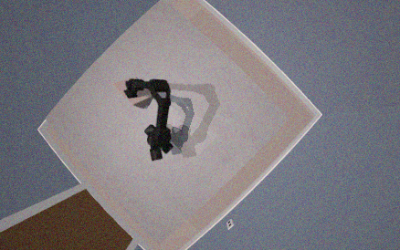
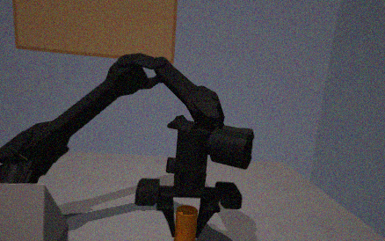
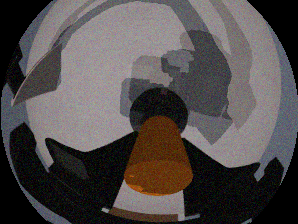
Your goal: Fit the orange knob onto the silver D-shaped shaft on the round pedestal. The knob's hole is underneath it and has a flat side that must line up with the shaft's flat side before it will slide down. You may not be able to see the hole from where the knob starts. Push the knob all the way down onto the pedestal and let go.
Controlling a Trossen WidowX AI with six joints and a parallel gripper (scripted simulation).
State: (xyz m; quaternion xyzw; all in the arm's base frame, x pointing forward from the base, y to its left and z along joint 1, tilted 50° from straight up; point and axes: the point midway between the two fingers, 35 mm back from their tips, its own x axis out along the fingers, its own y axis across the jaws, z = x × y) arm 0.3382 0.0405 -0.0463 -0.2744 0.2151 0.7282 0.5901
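Note:
The orange knob is upright between the fingers of my gripper. The gripper points down and is shut on the knob. In the wrist view, the knob's far end overlaps the near part of a dark round disc, the pedestal. The silver shaft, the knob's hole and both flat sides are hidden. Whether the knob's underside touches the pedestal cannot be told. In the exterior view the knob's lower end is cut off by the frame. In the top view the dark arm hides knob and pedestal.
A pale table lies under the arm, with overlapping arm shadows on it. A grey block stands at the lower left of the exterior view. A grey wedge-like shape shows at the left of the wrist view. An orange-brown panel is behind.

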